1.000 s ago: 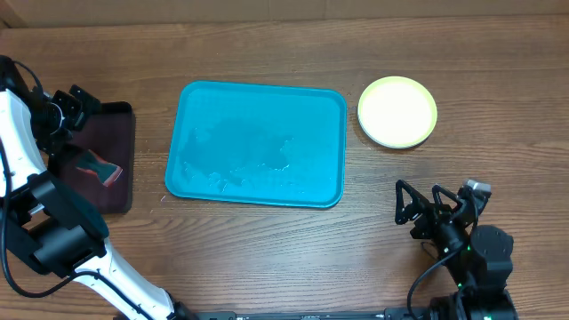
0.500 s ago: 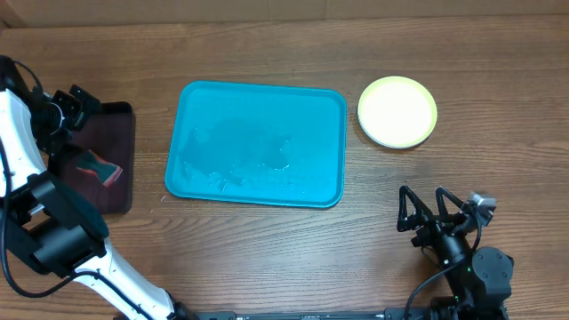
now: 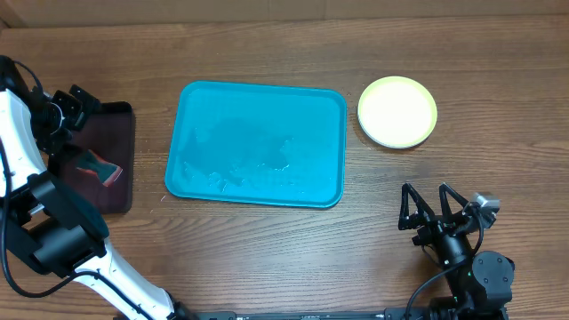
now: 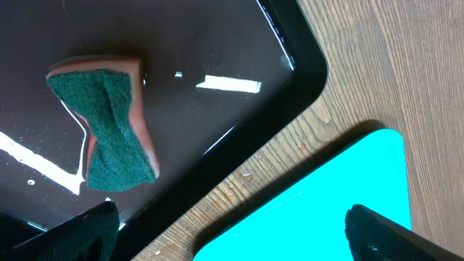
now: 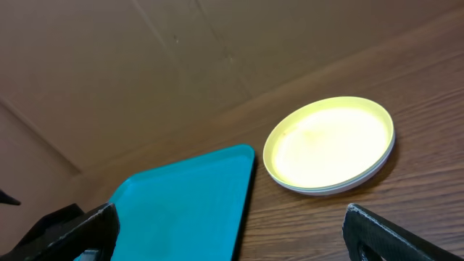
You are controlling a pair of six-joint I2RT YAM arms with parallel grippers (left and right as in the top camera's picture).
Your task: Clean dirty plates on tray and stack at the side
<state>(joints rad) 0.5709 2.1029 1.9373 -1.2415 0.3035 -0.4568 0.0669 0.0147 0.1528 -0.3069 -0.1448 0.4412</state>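
With the plates (image 3: 397, 111) stacked beside the bare tray (image 3: 258, 142), the left hand (image 4: 235, 235) and right hand (image 3: 427, 206), both spread and empty, should retire clear of the stack.

**Turquoise, lime and dark wood**

The worktop (image 3: 267, 249) is dark brown wood with a fine grain running lengthwise. The tray (image 3: 258, 107) is bright turquoise, mottled with paler, wet-looking patches across its middle. The plates (image 3: 397, 111) show a yellow-green rim round a pale cream face, and the right wrist view shows a whitish edge beneath. The smaller tray (image 3: 118, 133) is glossy black, streaked white where light reflects. The sponge (image 3: 98, 169) has a dark green scouring face over a salmon-pink body. The left arm (image 3: 16, 142) is white with black joints.
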